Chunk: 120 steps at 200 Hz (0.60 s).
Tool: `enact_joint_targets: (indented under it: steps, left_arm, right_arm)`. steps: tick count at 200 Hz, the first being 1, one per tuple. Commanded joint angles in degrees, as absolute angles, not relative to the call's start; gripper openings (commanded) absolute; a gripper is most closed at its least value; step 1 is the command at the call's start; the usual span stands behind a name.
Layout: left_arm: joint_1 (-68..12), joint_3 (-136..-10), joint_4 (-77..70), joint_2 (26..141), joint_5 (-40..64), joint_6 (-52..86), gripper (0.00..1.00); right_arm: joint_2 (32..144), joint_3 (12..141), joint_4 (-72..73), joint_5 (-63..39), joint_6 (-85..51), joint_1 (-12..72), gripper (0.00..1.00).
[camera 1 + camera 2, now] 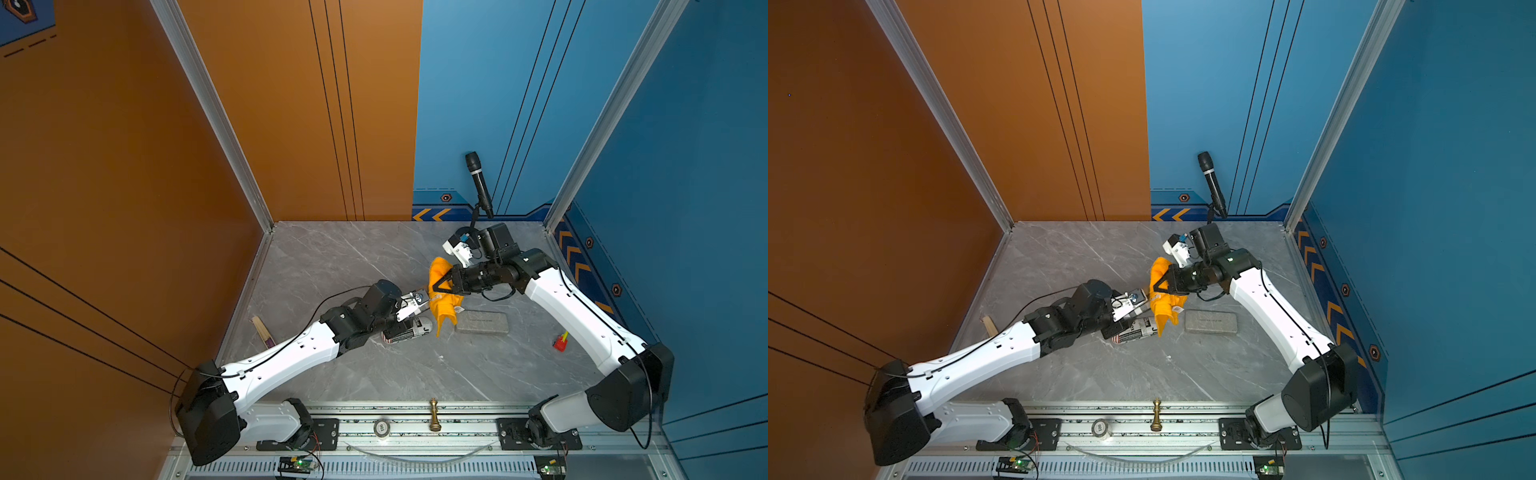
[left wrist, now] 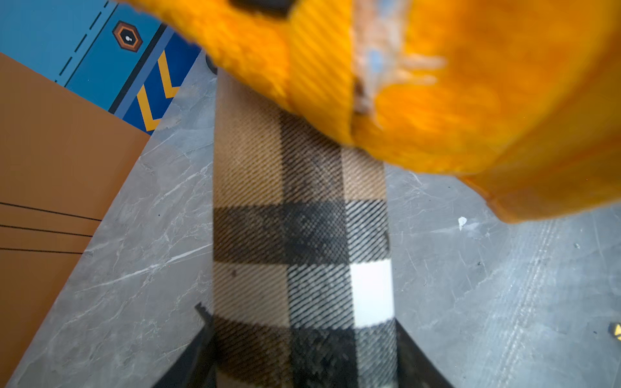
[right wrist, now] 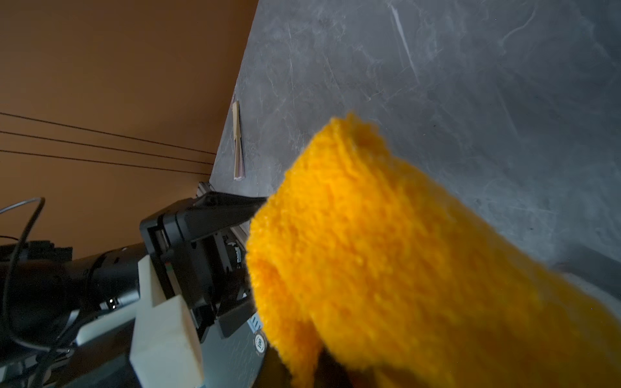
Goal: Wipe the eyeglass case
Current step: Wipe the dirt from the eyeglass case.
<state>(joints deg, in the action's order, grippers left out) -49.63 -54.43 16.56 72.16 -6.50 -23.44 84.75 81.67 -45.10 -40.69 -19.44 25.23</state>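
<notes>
The eyeglass case is a tan, black and white checked bar, and my left gripper is shut on its near end, one black finger on each side. In both top views only a tan bit of the case shows beside the cloth. An orange fluffy cloth hangs over the case's far end, above the table. My right gripper is shut on the cloth from the right; in the right wrist view the cloth hides its jaws.
A printed white and black can lies under the left wrist. A grey block lies just right of the cloth, a red toy further right. Wooden sticks lie by the left wall. A microphone stands at the back; a chess piece and tape roll sit on the front rail.
</notes>
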Motion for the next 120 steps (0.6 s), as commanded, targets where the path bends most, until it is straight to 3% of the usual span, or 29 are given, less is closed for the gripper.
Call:
enact_joint_targets:
  steps: [1, 25, 72, 120]
  left_arm:
    - [-52.0, -54.9, 12.6, 69.6, -5.5, -26.4, 0.42]
    - [-52.3, -54.3, 11.5, 69.5, -6.4, -26.6, 0.41]
    - [-51.7, -52.4, 11.3, 66.9, -8.0, -25.8, 0.4]
    - [-50.1, -51.9, 8.4, 67.2, -5.9, -23.5, 0.4]
  right_arm:
    - [87.8, 83.8, -45.7, -40.2, -18.6, 29.0, 0.0]
    - [90.1, 84.4, -45.2, -44.1, -17.7, 31.4, 0.0]
    - [88.7, 87.0, -53.5, -37.7, -11.0, 23.0, 0.0]
    - [88.6, 87.3, -51.3, -36.3, -12.1, 30.9, 0.0]
